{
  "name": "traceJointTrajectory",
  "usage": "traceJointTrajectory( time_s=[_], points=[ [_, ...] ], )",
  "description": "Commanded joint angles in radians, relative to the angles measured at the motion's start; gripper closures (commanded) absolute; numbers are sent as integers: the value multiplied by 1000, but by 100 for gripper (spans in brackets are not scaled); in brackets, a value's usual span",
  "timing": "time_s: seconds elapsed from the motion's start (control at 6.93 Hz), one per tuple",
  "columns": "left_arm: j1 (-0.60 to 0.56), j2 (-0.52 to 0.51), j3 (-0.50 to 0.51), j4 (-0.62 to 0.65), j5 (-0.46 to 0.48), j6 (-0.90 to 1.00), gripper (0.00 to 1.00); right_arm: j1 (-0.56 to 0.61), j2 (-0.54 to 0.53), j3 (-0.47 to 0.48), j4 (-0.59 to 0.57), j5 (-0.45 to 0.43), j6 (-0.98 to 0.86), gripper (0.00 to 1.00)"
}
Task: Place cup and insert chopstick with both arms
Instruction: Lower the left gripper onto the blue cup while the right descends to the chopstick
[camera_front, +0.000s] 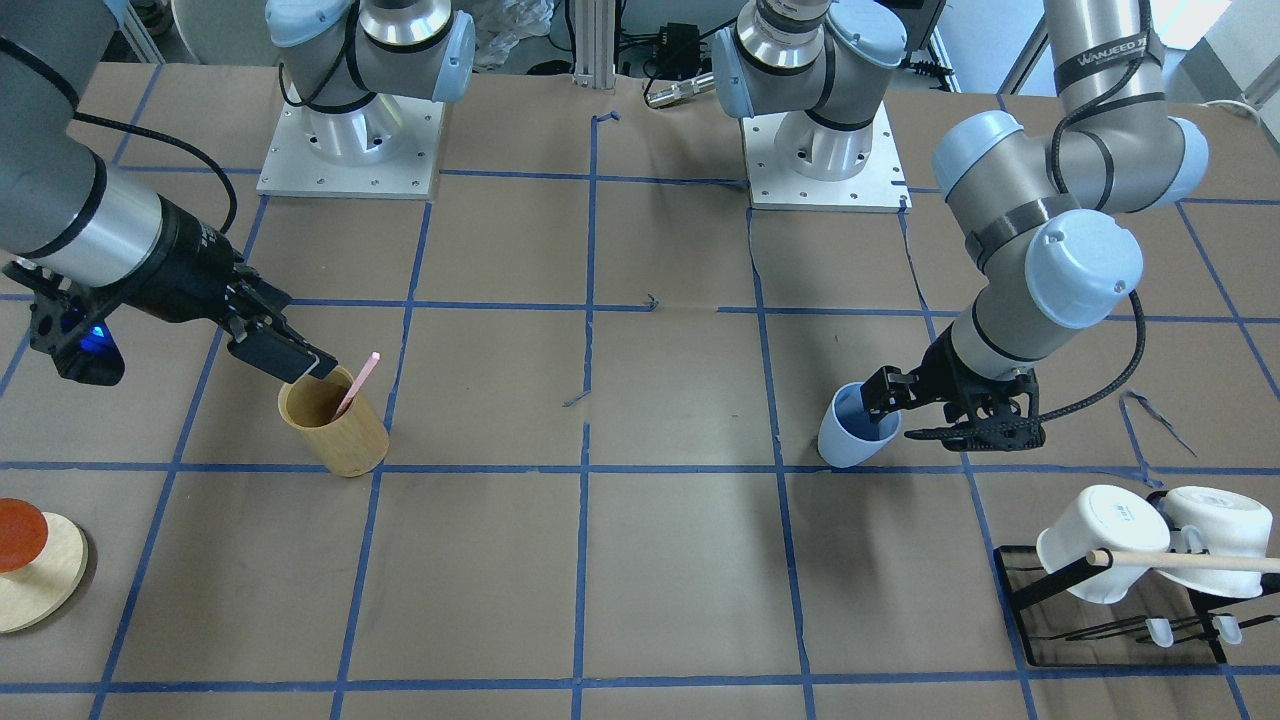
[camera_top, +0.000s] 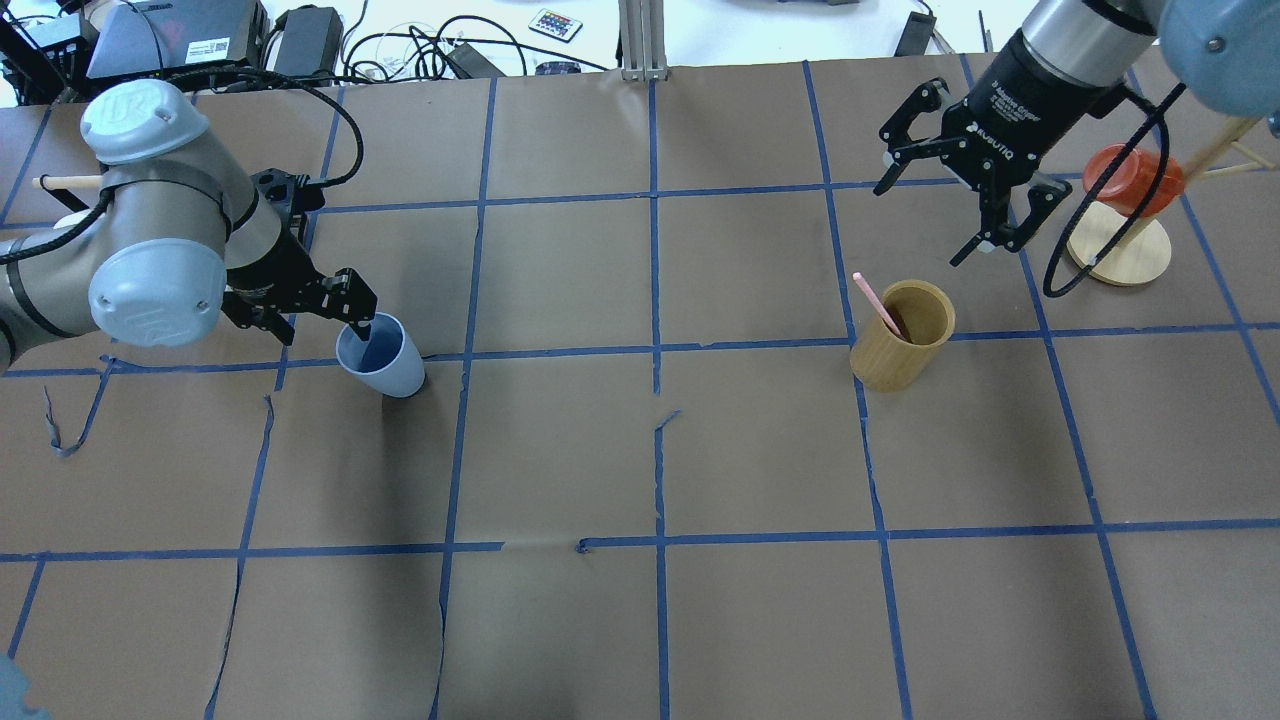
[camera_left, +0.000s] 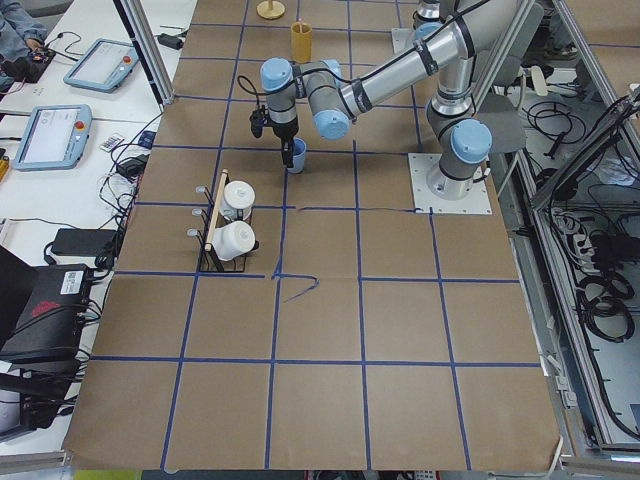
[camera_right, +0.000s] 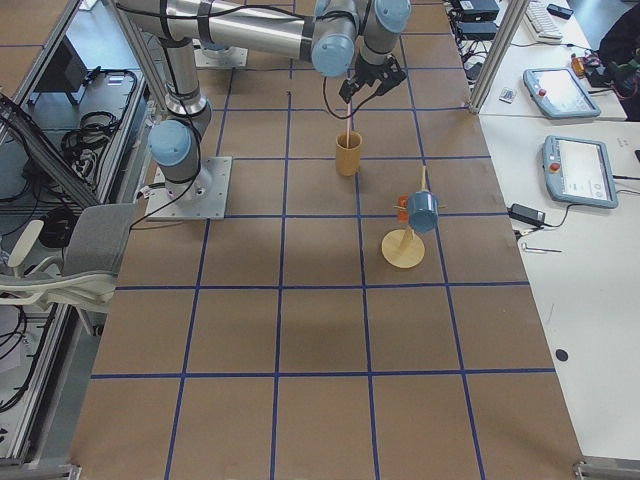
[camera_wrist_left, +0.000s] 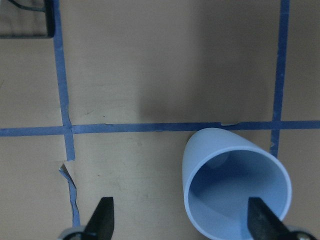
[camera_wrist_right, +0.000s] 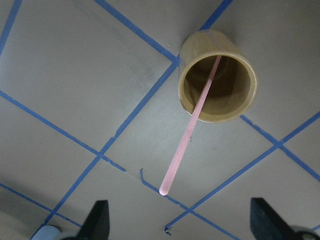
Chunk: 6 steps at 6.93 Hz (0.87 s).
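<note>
The light-blue cup (camera_top: 382, 358) stands on the brown table left of centre; it also shows in the front view (camera_front: 855, 428) and the left wrist view (camera_wrist_left: 234, 187). My left gripper (camera_top: 315, 320) is open, with one finger over the cup's mouth and the other outside it. The pale-pink chopstick (camera_top: 878, 303) leans inside the tan bamboo cylinder (camera_top: 900, 350), as the right wrist view shows (camera_wrist_right: 192, 130). My right gripper (camera_top: 922, 225) is open and empty, hovering just beyond the cylinder.
A black rack (camera_front: 1030, 590) with white handled mugs (camera_front: 1105, 540) and a wooden rod stands near my left arm. A round wooden stand (camera_top: 1118, 250) holding an orange-red cup (camera_top: 1130, 178) is to the right of my right gripper.
</note>
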Motion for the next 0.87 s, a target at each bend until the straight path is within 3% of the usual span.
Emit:
traceJointTrajectory(
  time_s=[0.0, 0.29, 0.43, 0.58, 0.72],
  points=[
    [-3, -32, -3, 2, -8, -108, 23, -16, 16, 82, -6, 73, 34, 0],
    [-11, -31, -6, -7, -5, -152, 76, -16, 39, 119, -2, 90, 48, 4],
    [-11, -24, -13, -8, -6, -152, 79, -16, 47, 145, -5, 128, 63, 7],
    [-12, -24, -20, -8, -6, -147, 95, -16, 56, 151, -7, 130, 71, 8],
    [-24, -11, -19, -8, 0, -147, 100, -16, 61, 151, -9, 130, 70, 12]
  ],
)
